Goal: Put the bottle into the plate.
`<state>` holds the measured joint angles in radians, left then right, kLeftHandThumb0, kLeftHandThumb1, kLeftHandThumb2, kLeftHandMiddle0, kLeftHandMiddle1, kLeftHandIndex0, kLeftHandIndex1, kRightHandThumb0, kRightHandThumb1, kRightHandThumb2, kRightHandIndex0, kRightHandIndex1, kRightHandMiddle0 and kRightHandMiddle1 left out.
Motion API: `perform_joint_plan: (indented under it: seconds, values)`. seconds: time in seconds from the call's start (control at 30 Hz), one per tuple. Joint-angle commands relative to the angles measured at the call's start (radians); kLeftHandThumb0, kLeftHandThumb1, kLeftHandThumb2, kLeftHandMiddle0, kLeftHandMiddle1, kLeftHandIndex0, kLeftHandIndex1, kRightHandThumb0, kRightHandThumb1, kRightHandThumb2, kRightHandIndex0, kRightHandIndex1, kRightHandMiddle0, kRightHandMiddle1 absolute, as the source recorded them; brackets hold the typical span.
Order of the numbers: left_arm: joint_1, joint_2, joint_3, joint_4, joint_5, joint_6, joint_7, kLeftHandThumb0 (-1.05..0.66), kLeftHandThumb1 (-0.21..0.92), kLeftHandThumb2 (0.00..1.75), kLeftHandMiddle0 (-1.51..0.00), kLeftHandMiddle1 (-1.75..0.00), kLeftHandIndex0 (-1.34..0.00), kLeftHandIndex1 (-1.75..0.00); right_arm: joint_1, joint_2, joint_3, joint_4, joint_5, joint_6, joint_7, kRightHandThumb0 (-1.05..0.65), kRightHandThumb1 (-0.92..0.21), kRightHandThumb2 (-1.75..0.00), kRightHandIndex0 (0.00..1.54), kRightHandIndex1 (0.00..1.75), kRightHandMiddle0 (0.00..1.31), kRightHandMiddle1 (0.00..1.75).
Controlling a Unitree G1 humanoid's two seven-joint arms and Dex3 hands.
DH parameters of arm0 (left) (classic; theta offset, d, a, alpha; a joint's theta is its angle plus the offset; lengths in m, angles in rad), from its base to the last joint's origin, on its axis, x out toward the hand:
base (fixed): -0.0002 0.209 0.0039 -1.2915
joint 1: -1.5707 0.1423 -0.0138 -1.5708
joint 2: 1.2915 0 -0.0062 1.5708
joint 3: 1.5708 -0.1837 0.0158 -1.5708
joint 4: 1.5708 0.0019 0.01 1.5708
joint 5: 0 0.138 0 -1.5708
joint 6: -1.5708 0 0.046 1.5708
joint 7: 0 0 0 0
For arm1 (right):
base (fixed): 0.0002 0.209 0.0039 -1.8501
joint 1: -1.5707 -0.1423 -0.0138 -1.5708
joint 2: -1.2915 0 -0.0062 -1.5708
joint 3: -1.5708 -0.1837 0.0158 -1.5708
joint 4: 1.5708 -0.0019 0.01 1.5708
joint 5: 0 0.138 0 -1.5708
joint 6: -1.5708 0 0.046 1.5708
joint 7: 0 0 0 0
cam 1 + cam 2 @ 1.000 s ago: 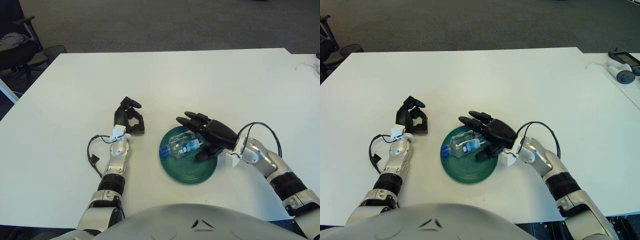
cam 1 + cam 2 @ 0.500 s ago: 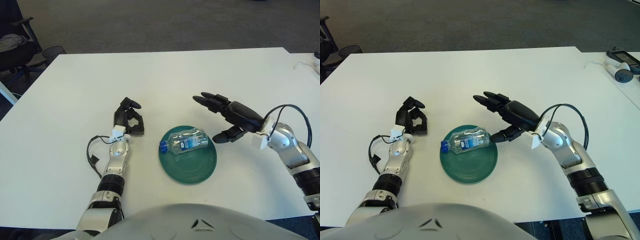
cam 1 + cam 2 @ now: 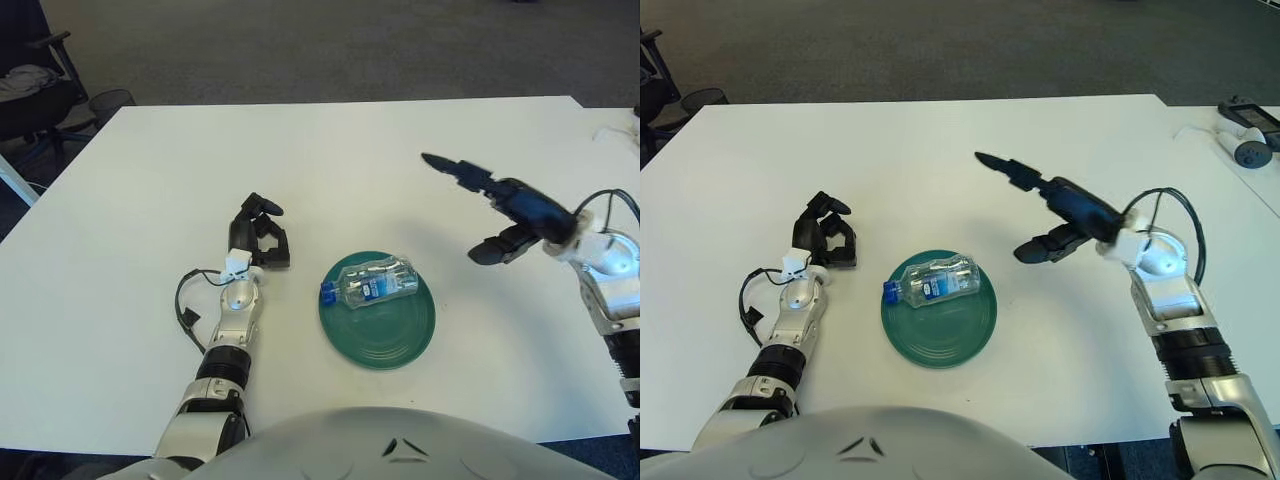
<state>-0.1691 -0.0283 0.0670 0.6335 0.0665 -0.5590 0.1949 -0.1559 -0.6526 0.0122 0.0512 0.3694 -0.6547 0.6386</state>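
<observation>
A clear plastic bottle point(image 3: 372, 282) with a blue cap and blue label lies on its side in the upper half of the round green plate point(image 3: 378, 338), cap pointing left. My right hand point(image 3: 497, 204) hangs above the table to the right of the plate, fingers spread and holding nothing, well apart from the bottle. To the left of the plate shows my left hand point(image 3: 258, 236), its fingers curled and empty.
The white table point(image 3: 330, 150) spreads around the plate. A dark office chair point(image 3: 40, 85) stands off the table's far left corner. Small white devices and a cable point(image 3: 1240, 135) lie at the far right edge.
My right hand has let go of the bottle and drawn away up and to the right, fingers still spread. The bottle stays lying in the plate. The left hand has not moved.
</observation>
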Motion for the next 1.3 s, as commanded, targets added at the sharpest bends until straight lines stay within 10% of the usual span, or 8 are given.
perform_joint_plan:
  seconds: [0.0,0.13,0.23,0.53,0.73,0.9,1.27]
  values:
    - [0.041,-0.004,-0.005,0.069,0.014,0.036,0.010,0.00,-0.09,1.75,-0.92,-1.67,-0.70,-1.75,-0.034,0.114,-0.021,0.150,0.009,-0.064,0.001,-1.04,-0.92,-0.35,0.09,0.03,0.00,0.53]
    - [0.040,-0.003,-0.007,0.074,0.009,0.030,0.001,0.00,-0.09,1.75,-0.93,-1.65,-0.71,-1.75,-0.237,0.128,-0.018,0.472,0.015,0.294,0.003,-0.98,-0.92,-0.47,0.21,0.09,0.00,0.85]
    - [0.038,-0.004,-0.007,0.080,0.008,0.028,0.001,0.00,-0.09,1.75,-0.93,-1.65,-0.71,-1.75,-0.241,0.126,-0.049,0.413,0.111,0.505,-0.019,-0.89,-0.92,-0.45,0.29,0.15,0.03,1.08]
    - [0.039,-0.007,-0.007,0.088,0.008,0.021,0.003,0.00,-0.09,1.75,-0.94,-1.65,-0.70,-1.75,-0.075,0.166,-0.139,0.146,0.236,0.680,-0.117,-0.75,-0.90,-0.44,0.29,0.56,0.14,1.27]
    - [0.045,-0.006,-0.003,0.090,-0.013,0.004,-0.024,0.00,-0.10,1.75,-0.94,-1.64,-0.71,-1.75,-0.114,0.314,-0.231,0.227,0.405,0.557,0.176,-0.50,-0.73,-0.88,0.39,0.72,0.22,1.34]
    - [0.046,-0.005,-0.002,0.092,-0.005,0.000,-0.009,0.00,-0.10,1.75,-0.95,-1.63,-0.71,-1.75,-0.060,0.507,-0.227,0.483,0.179,0.237,0.010,-0.60,-0.76,-0.79,0.33,0.89,0.06,1.32]
    - [0.047,0.000,0.004,0.109,-0.038,-0.007,-0.058,0.00,-0.09,1.75,-0.93,-1.65,-0.71,-1.75,-0.114,0.589,-0.245,0.750,0.021,-0.053,-0.042,-0.65,-0.66,-0.81,0.23,1.09,0.00,1.29]
